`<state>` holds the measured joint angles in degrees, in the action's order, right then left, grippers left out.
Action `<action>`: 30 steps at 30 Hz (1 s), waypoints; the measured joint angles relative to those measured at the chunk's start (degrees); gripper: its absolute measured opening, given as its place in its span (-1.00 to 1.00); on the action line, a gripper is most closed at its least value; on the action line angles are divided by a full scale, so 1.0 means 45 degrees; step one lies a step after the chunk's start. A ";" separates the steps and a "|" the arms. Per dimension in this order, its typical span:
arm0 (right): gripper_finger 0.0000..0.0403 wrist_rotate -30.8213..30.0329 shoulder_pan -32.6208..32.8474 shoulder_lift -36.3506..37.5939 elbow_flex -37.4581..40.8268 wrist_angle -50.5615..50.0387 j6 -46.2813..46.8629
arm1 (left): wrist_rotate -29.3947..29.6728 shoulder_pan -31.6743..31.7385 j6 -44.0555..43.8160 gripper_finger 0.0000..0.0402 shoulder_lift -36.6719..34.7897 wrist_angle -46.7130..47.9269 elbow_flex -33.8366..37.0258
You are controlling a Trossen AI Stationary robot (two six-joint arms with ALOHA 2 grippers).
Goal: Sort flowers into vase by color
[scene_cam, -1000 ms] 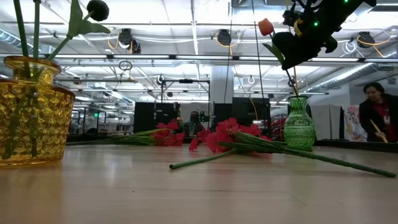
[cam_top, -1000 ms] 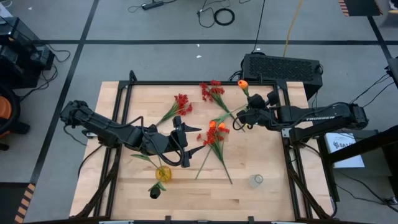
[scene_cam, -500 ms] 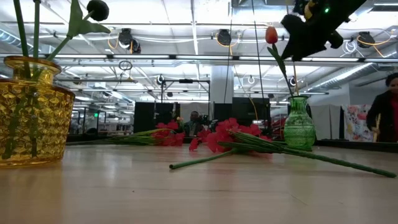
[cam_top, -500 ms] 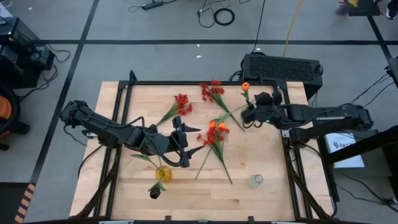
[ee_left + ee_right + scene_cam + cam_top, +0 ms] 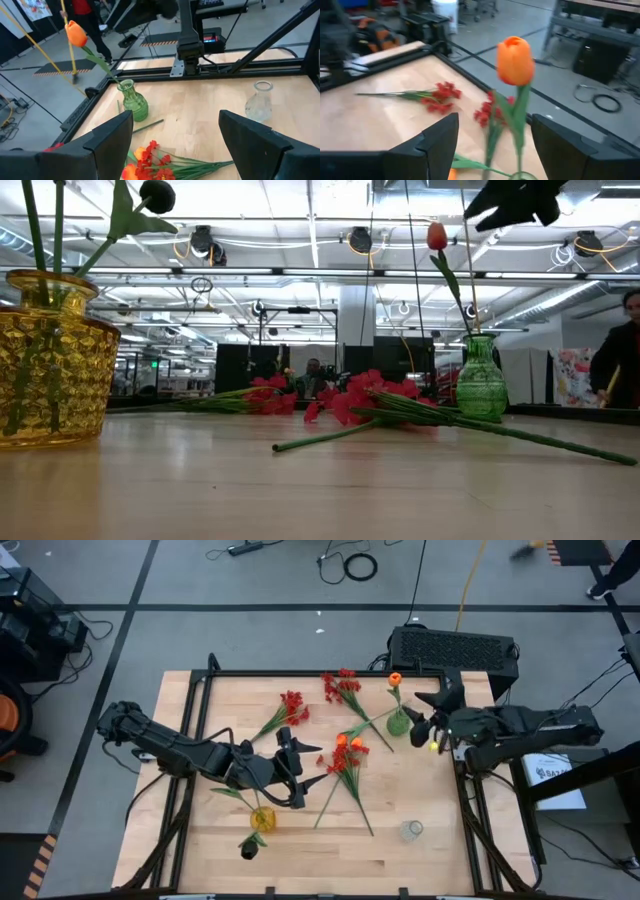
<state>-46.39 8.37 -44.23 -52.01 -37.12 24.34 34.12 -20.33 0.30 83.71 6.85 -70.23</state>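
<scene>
An orange tulip (image 5: 394,679) stands with its stem in the green vase (image 5: 398,723) at the table's far right; it also shows in the low view (image 5: 436,235). My right gripper (image 5: 418,716) is open and empty just right of the vase, with the tulip (image 5: 516,60) in front of its fingers. A black bloom (image 5: 248,851) stands in the yellow vase (image 5: 262,818) at the near left. My left gripper (image 5: 318,766) is open and empty above the table's middle. Orange blooms (image 5: 346,745) and red clusters (image 5: 292,705) lie on the table.
A clear glass vase (image 5: 412,830) stands at the near right. Another red cluster (image 5: 342,686) lies at the far edge. Long green stems (image 5: 358,802) run from the middle pile toward the near edge. A black box (image 5: 455,648) sits beyond the far right corner. A person (image 5: 622,355) stands in the room behind.
My right gripper has lowered the orange tulip slightly into the green vase, let go of it, and drawn back toward the table's right edge. The tulip now stands alone in the vase.
</scene>
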 joint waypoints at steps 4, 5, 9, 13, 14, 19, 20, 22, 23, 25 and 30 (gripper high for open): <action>0.20 0.0057 0.1268 -0.0025 0.0000 0.0375 -0.0044 | 0.0009 0.0244 0.0000 0.50 0.0122 -0.0039 -0.0011; 0.20 0.0062 0.1603 -0.0078 0.0000 0.0507 -0.0042 | 0.0013 0.0343 -0.0036 0.50 0.0196 -0.0073 -0.0040; 0.20 0.0028 0.2921 -0.0431 0.0000 0.0688 0.0192 | -0.0143 0.0492 -0.0312 0.50 0.0570 0.0456 -0.0477; 0.20 -0.0061 0.3991 -0.0933 0.0000 0.0680 0.0831 | -0.0250 0.0556 -0.0314 0.50 0.1164 0.1475 -0.1331; 0.20 -0.0086 0.4236 -0.1070 0.0000 0.0662 0.0984 | -0.0259 0.0612 -0.0319 0.50 0.1386 0.1535 -0.1550; 0.20 -0.0723 0.5294 -0.1883 0.0000 0.0655 0.1845 | -0.0769 0.0997 -0.0320 0.50 0.2155 0.2089 -0.2151; 0.20 -0.0870 0.5462 -0.2047 0.0000 0.0661 0.1969 | -0.0976 0.1099 -0.0319 0.50 0.2271 0.2409 -0.2290; 0.20 -0.1151 0.5720 -0.2292 0.0000 0.0691 0.2040 | -0.1516 0.1309 -0.0324 0.50 0.2517 0.2925 -0.2629; 0.20 -0.1219 0.5806 -0.2370 0.0000 0.0676 0.2066 | -0.1886 0.1399 -0.0300 0.50 0.2621 0.3216 -0.2751; 0.20 -0.1307 0.5905 -0.2427 0.0000 0.0698 0.2155 | -0.2705 0.1573 -0.0206 0.50 0.2746 0.3844 -0.2906; 0.20 -0.1294 0.6071 -0.2283 0.0000 0.0924 0.2108 | -0.5039 0.1694 0.0309 0.50 0.2772 0.4000 -0.2969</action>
<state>-52.22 35.69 -54.51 -52.01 -32.96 33.82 11.45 -12.71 1.69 96.18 24.85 -83.59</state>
